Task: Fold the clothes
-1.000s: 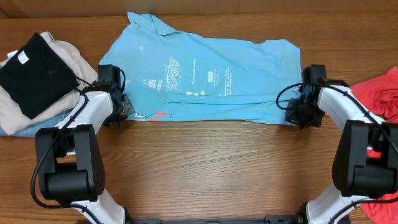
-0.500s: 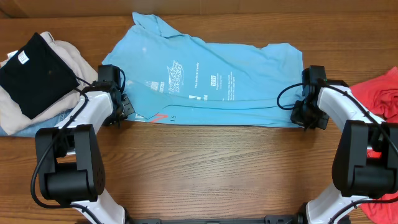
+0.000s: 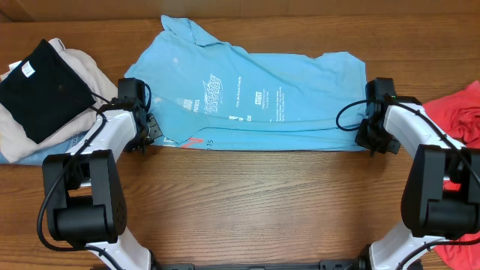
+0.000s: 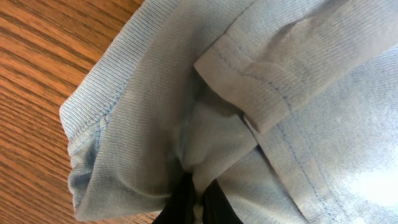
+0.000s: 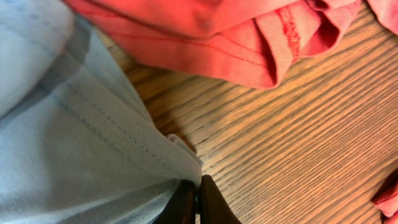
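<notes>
Overhead, a light sky-blue T-shirt with white and red chest lettering lies spread sideways across the brown wooden table, its collar at the far left and its near long edge doubled over. The left gripper pinches that near edge at the shirt's left end, and the right gripper pinches it at the right end. Compared with a second earlier, the right gripper has edged outward toward the crumpled coral-red T-shirt at the table's right margin. The blue cloth between the arms has drawn straighter, and its folded edge is now a flatter line. A stack of black and beige garments sits at the far left, apart from the work. In the left wrist view, the left gripper is clamped on a bunched fold of the light sky-blue T-shirt, with a stitched hem crossing above and bare table beside it. In the right wrist view, the right gripper is closed on the blue hem, with the coral-red T-shirt lying just beyond on the wood. The tightening looks like smoothing the first fold. Further folds probably remain, and the coral shirt appears untouched.
</notes>
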